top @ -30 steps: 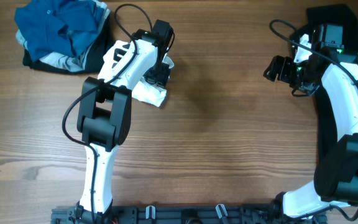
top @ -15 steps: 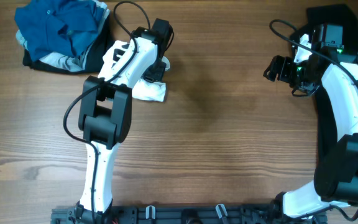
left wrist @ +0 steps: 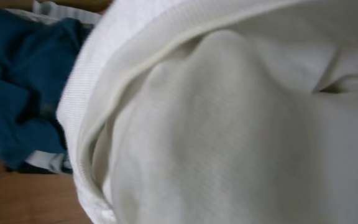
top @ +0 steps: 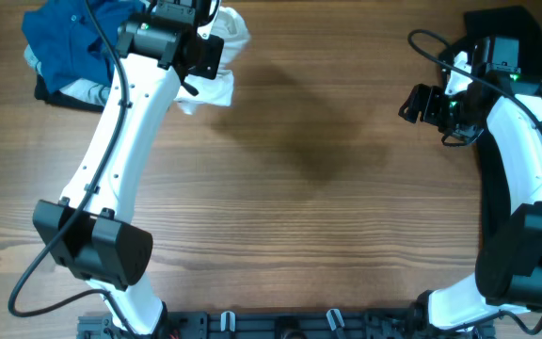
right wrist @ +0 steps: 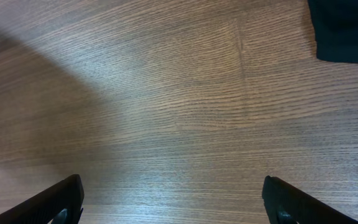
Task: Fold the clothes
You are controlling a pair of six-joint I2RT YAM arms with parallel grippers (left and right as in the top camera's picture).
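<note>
The left tool (top: 207, 55) is buried under its own wrist and the cloth, so I cannot see its fingers from overhead. The left wrist view is mostly filled with the white T-shirt (left wrist: 229, 124): a ribbed hem and soft folds, with none of its front print showing. A corner of the blue clothes pile (left wrist: 17, 93) shows at the left. From overhead the pile (top: 73, 42) is cut off by the top edge. The shirt (top: 226, 83) hangs bunched from the left tool, which is closed on it, at the far left of the tabletop (top: 327, 217), just beside the pile.

A second ago the shirt lay lower on the wood under a folded-back left arm. Now that arm (top: 125, 141) is stretched far out and the bunch has been lifted with it off the table. The right tool (top: 412, 104) has not moved.

The bunch is longer than wide, running from the far edge back toward me, leaning slightly left at its near end.

The right tool (right wrist: 176, 202) is spread wide over bare wood, holding nothing, with a dark cloth (right wrist: 347, 31) at the corner.
</note>
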